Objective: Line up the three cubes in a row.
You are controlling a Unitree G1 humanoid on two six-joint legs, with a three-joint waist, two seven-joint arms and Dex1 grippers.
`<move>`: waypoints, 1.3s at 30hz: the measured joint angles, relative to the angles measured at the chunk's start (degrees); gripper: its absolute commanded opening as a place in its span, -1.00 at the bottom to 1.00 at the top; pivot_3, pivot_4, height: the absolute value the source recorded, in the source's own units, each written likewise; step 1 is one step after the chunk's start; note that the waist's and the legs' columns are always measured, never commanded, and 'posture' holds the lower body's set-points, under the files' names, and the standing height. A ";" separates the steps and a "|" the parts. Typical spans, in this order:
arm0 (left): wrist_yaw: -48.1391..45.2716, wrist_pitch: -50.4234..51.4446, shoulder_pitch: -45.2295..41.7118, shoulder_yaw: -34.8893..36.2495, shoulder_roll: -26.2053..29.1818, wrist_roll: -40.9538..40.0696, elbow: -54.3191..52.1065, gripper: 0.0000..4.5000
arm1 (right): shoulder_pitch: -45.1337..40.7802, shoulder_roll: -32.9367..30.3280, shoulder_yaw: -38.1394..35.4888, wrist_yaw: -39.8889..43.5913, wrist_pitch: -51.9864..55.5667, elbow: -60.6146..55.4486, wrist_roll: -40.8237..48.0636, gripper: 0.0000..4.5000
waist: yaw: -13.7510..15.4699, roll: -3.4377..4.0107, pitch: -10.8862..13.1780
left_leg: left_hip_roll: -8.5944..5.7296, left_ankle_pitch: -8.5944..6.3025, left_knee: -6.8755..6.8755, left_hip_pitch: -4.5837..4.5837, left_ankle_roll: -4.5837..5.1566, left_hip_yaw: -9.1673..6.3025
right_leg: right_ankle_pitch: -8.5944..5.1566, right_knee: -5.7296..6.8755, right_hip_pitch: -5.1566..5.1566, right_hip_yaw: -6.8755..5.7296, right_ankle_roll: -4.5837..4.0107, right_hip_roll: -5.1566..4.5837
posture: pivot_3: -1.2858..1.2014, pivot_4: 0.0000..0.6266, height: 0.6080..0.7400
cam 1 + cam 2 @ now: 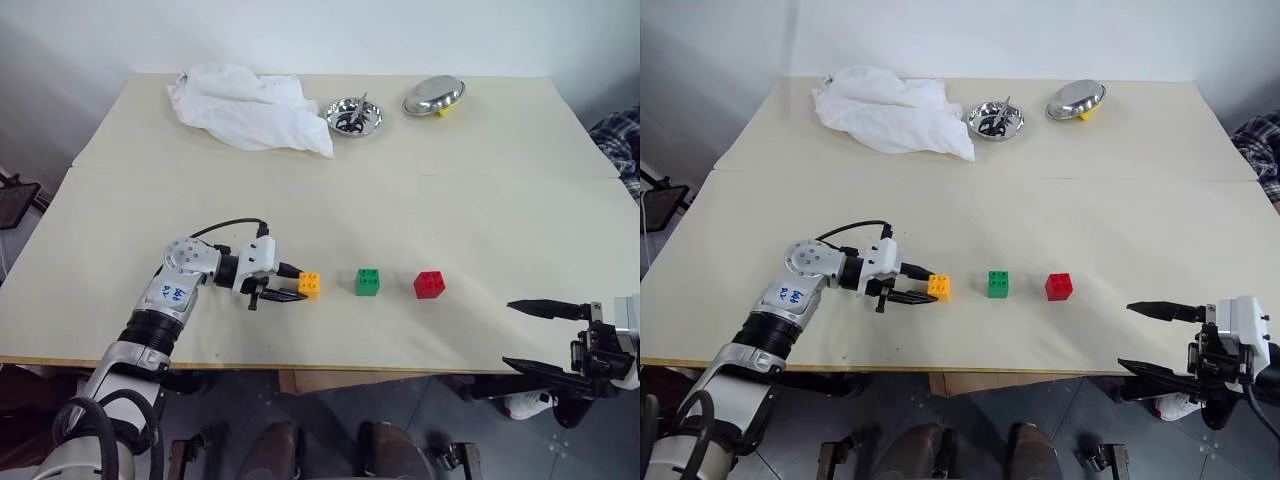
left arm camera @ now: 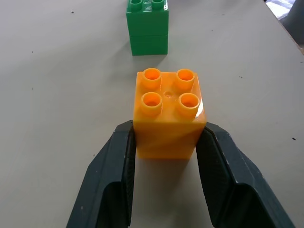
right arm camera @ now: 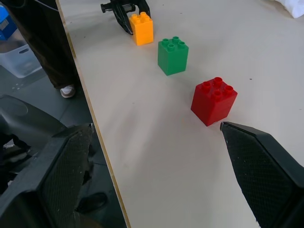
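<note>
1. Left end effector (image 1: 288, 291) lies low over the surface (image 1: 400, 210), pointing toward robot's right, clamped on the orange-yellow cube (image 1: 310, 285); the black fingers (image 2: 114, 175) press both sides of it, cube sits on the surface, studs up.
2. Green cube (image 1: 368, 282) is just right of the orange-yellow one, small gap btwn them, upright, untouched.
3. Red cube (image 1: 430, 285) is right of green, similar gap; all 3 cubes roughly in one line, parallel w/ the near edge, towards the front of the surface.
4. Right end effector (image 1: 545, 338) hangs off the front-right edge, fingers wide apart, nothing btwn them; red cube is the nearest cube to it, well apart.
5. Far side: crumpled white cloth (image 1: 250, 105) on the left; steel bowl (image 1: 354, 117) w/ sth dark inside next to it; second steel bowl (image 1: 434, 96) tilted, propped over a small yellow item (image 1: 441, 112).
6. Plaid sleeve (image 1: 620, 145) of a person at right edge.
</note>
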 measured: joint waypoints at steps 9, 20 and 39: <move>-0.83 -3.64 -1.77 0.99 -1.92 0.16 6.17 -0.35 | 1.58 0.57 -1.07 -0.28 0.08 -0.53 0.00 1.00 | 0.19 0.00 0.00 | -0.06 0.09 0.06 0.11 0.05 0.01 | 0.01 -0.07 0.07 0.07 0.01 -0.08 | 0.03 -0.52 1.00; -1.38 -5.60 -5.46 1.59 -2.69 1.41 12.39 -0.35 | -0.28 1.22 -1.05 0.98 -0.21 2.01 -0.23 1.00 | 0.11 0.00 0.00 | -0.07 0.12 0.07 0.10 0.05 0.02 | 0.02 0.00 0.02 0.10 0.02 -0.07 | 0.03 -0.52 1.00; -4.34 -5.13 1.26 8.19 0.97 -1.09 9.39 0.98 | -3.50 3.87 1.15 1.41 -1.44 4.52 -2.04 1.00 | -0.65 -0.08 0.04 | -0.04 0.12 -0.01 -0.09 0.02 0.09 | 0.02 0.42 -0.38 0.19 0.02 -0.06 | 0.03 -0.52 1.00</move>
